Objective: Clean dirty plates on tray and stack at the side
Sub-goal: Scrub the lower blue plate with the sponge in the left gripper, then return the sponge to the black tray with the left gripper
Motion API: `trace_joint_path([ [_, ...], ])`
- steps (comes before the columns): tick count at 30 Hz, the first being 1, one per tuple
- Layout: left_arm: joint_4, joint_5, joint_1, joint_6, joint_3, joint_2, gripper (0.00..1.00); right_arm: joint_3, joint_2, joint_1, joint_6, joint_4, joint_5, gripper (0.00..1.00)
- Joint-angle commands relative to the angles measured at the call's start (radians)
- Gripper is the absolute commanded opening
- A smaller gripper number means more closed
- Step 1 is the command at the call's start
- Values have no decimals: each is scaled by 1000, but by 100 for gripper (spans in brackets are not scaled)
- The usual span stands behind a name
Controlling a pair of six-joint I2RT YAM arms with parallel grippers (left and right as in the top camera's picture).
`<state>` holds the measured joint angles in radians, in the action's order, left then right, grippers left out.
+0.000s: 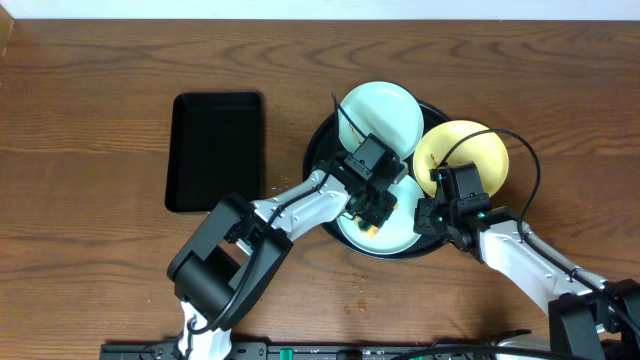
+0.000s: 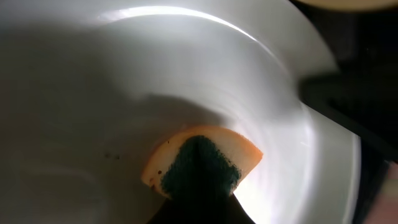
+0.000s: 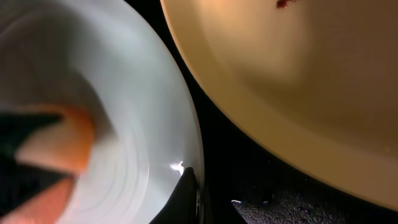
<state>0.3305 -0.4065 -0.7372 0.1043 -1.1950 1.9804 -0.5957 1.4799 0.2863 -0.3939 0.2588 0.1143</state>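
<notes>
Overhead: the tray (image 1: 318, 152) holds all three plates. The far mint plate (image 1: 380, 115) lies at its back, the yellow plate (image 1: 478, 150) hangs over its right rim, and the near mint plate (image 1: 400, 238) lies at its front. My left gripper (image 1: 374, 210) is down on that front plate. My right gripper (image 1: 433, 212) sits at the tray's front-right edge. No plate is stacked beside the tray yet.

Left wrist: I am clamped on the sponge (image 2: 202, 158), which is pressed into the plate's bowl.

Right wrist: one fingertip (image 3: 186, 190) rests at the near mint plate's rim, just inside the tray's edge. I cannot tell whether I am pinched on it. The yellow plate shows a red smear (image 3: 283, 4).

If that rim is not truly held, my scrubbing could skid the plate into the yellow one. That could nudge the yellow plate off the tray's rim.
</notes>
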Motion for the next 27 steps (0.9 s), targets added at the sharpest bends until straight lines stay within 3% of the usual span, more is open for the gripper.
trace_joint_path([
  [1, 50, -110, -6, -6, 52, 50, 8, 12, 19, 9, 10, 10, -2, 1],
  [7, 121, -109, 88, -21, -24, -145, 8, 12, 19, 9, 10, 11, -2, 7],
  [17, 166, -84, 378, -14, -59, -564, 8, 12, 19, 9, 10, 11, -2, 18],
  [24, 331, 171, 554, -13, -56, -584, 8, 13, 19, 9, 10, 11, -2, 19],
  [27, 383, 215, 603, -13, -50, -541, 8, 13, 19, 9, 10, 11, -2, 14],
])
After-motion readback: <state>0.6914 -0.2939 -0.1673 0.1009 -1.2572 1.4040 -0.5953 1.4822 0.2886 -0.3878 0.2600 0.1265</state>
